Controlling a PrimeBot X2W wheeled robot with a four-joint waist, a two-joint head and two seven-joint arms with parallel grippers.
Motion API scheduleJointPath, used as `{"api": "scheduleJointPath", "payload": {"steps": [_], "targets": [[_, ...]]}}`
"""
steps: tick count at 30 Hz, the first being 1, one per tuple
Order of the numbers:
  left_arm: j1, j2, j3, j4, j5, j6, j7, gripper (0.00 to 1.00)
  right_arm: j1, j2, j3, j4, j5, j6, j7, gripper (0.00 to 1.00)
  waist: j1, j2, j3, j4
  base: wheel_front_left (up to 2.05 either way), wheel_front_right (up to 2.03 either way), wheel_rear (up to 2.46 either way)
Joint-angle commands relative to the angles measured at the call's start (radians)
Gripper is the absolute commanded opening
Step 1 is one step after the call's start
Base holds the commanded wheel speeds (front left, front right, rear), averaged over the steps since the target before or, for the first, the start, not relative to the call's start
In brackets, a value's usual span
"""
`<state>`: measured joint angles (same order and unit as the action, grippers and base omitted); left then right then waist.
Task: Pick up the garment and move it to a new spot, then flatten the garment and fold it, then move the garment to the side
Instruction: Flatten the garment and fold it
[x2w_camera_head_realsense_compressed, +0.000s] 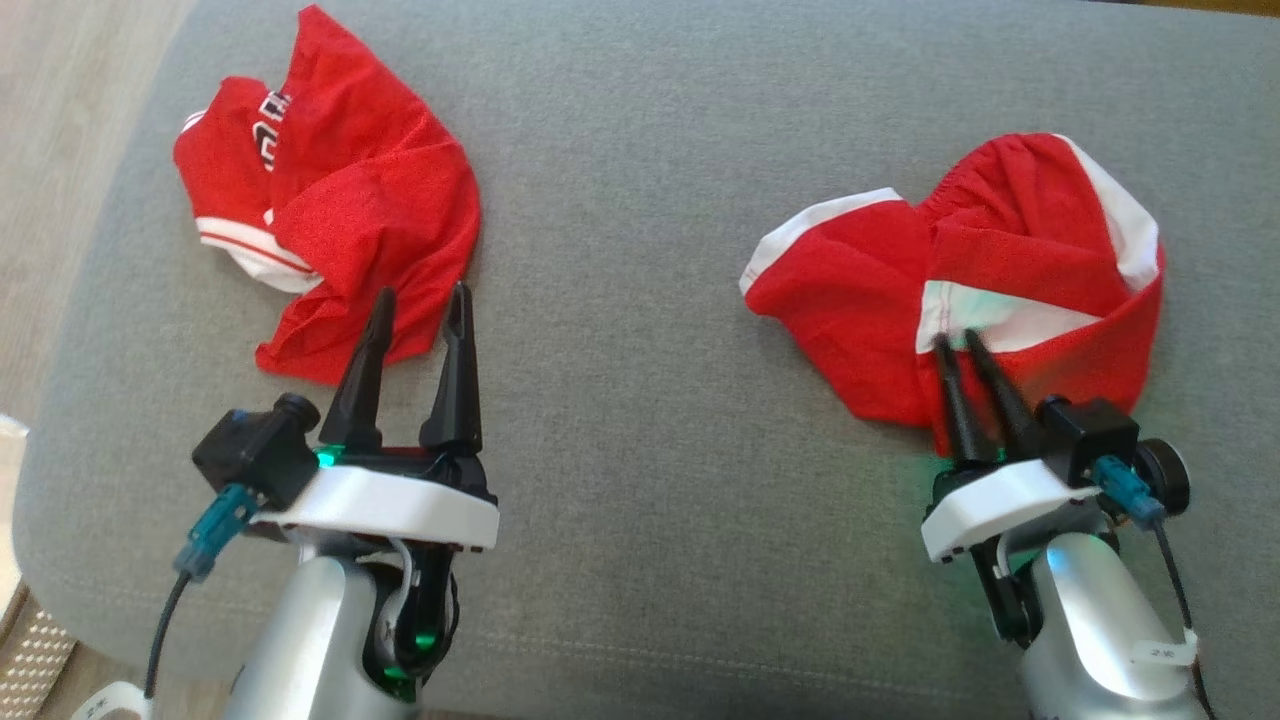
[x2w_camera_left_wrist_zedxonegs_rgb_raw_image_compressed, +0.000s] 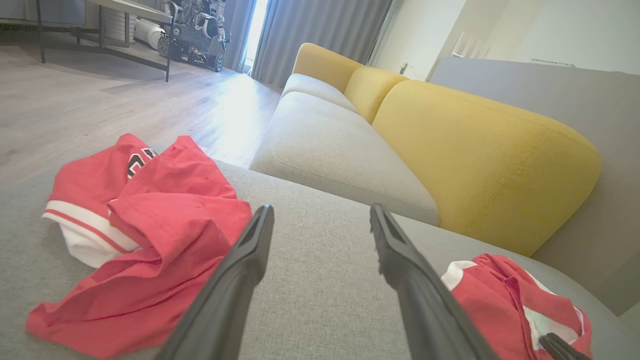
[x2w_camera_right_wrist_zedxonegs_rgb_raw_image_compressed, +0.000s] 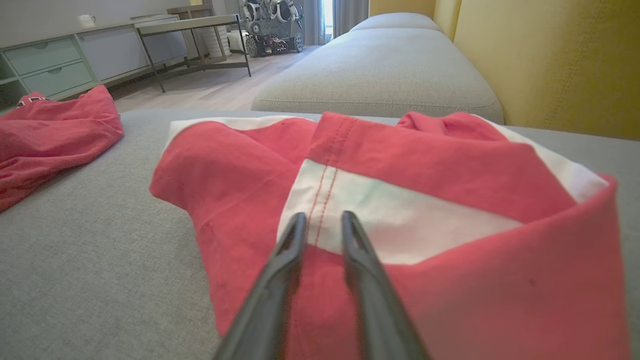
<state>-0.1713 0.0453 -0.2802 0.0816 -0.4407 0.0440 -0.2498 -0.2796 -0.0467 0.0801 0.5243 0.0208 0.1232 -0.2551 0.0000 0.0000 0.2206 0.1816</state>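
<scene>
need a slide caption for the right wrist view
Right hand, fingers narrowly apart, at the white panel of a crumpled red garment on a grey cushion.

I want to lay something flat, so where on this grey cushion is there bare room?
Bare: the middle strip of the grey cushion, between the red jersey and the red shorts, reaching the near edge. Crowded: the far left by the jersey, the right side under the shorts.

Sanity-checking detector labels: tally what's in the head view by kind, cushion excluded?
Crumpled red-and-white fabric garments: 2 (left garment, right garment)
Dark two-fingered pincers: 2 (left pincer, right pincer)
Total: 4
</scene>
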Motion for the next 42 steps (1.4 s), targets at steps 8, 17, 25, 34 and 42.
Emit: {"api": "scheduleJointPath", "payload": {"steps": [8, 17, 25, 34, 42], "targets": [[-0.038, 0.005, 0.028, -0.037, 0.009, 0.004, -0.012, 1.0, -0.03, -0.004, 0.011, -0.02, -0.006, 0.008, -0.007, 0.0, 0.0, 0.0, -0.021, -0.03, 0.0, 0.0, 0.0], [-0.015, 0.005, 0.044, -0.032, -0.004, 0.001, -0.012, 1.0, 0.031, -0.004, 0.001, -0.163, 0.014, 0.008, -0.007, 0.0, 0.0, 0.0, -0.055, -0.059, 0.0, 0.0, 0.0], [0.016, 0.005, 0.058, -0.013, -0.006, -0.004, -0.012, 1.0, 0.112, -0.004, -0.048, -0.386, 0.02, 0.008, -0.007, 0.0, 0.0, 0.0, -0.11, -0.111, 0.0, 0.0, 0.0], [0.071, 0.005, 0.057, 0.042, 0.052, -0.042, -0.012, 1.0, 0.227, -0.004, -0.089, -0.479, 0.049, 0.008, -0.007, 1.0, 0.0, 0.0, -0.15, -0.144, 0.0, 0.0, 0.0], [0.109, 0.005, 0.059, 0.044, 0.038, -0.034, -0.012, 1.0, 0.263, -0.004, -0.087, -0.473, 0.06, 0.008, -0.007, 1.0, 0.0, 0.0, -0.173, -0.157, 0.0, 0.0, 0.0]]}}
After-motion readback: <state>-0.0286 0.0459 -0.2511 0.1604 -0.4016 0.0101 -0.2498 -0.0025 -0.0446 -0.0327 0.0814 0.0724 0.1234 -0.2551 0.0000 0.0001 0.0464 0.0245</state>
